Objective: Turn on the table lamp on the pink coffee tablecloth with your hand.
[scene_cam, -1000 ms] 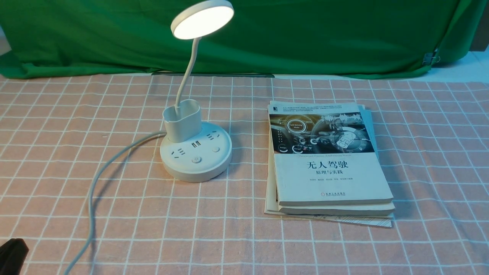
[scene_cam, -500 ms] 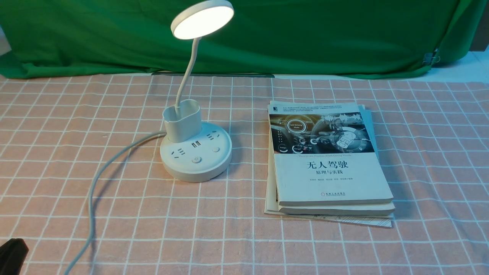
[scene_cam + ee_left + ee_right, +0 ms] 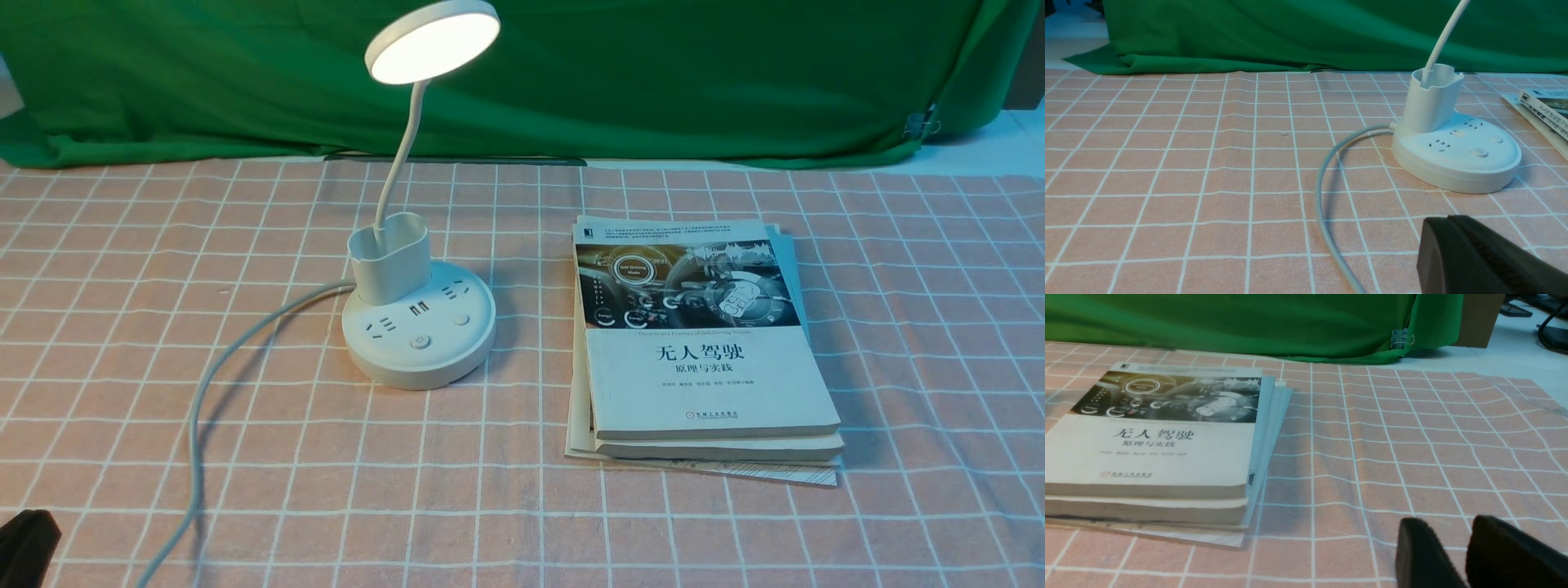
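The white table lamp [image 3: 420, 331] stands left of centre on the pink coffee tablecloth [image 3: 326, 490]; its disc head [image 3: 433, 39] glows lit. Its base with sockets and buttons also shows in the left wrist view [image 3: 1455, 157]. My left gripper [image 3: 24, 543] is a black tip at the bottom left corner, well short of the lamp. In the left wrist view the left gripper [image 3: 1447, 222] has its fingers pressed together, empty. My right gripper [image 3: 1447, 528] hovers over bare cloth to the right of the books, its fingers slightly apart and empty. It is out of the front view.
A stack of books [image 3: 702, 343] lies right of the lamp, also in the right wrist view [image 3: 1155, 449]. The lamp's grey cord [image 3: 196, 425] curves from the base toward the front left. A green backdrop cloth [image 3: 653, 82] closes the far side.
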Controlling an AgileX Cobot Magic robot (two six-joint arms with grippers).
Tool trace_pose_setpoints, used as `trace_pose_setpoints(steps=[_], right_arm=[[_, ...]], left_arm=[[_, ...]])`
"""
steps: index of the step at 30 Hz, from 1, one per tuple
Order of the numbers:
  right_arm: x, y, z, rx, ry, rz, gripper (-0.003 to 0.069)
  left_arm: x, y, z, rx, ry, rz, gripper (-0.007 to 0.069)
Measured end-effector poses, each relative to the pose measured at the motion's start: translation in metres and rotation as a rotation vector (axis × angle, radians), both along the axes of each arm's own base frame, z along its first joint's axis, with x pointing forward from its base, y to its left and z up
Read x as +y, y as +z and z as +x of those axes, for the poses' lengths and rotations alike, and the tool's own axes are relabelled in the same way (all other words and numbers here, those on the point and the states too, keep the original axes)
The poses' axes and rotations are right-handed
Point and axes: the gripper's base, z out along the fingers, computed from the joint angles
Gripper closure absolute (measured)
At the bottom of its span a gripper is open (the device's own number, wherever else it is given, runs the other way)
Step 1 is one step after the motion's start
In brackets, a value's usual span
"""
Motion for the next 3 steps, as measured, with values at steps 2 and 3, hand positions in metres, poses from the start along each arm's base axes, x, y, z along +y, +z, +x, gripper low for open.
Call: trace_pose_setpoints(steps=[2, 3], right_arm=[[0.0, 0.0, 0.0, 0.0, 0.0, 0.0, 0.0418], [0.0, 0.0, 0.0, 0.0, 0.0, 0.0, 0.0418]], left_arm=[[0.0, 0.0, 0.0, 0.0, 0.0, 0.0, 0.0624], [0.0, 0.0, 0.0, 0.0, 0.0, 0.0, 0.0624]])
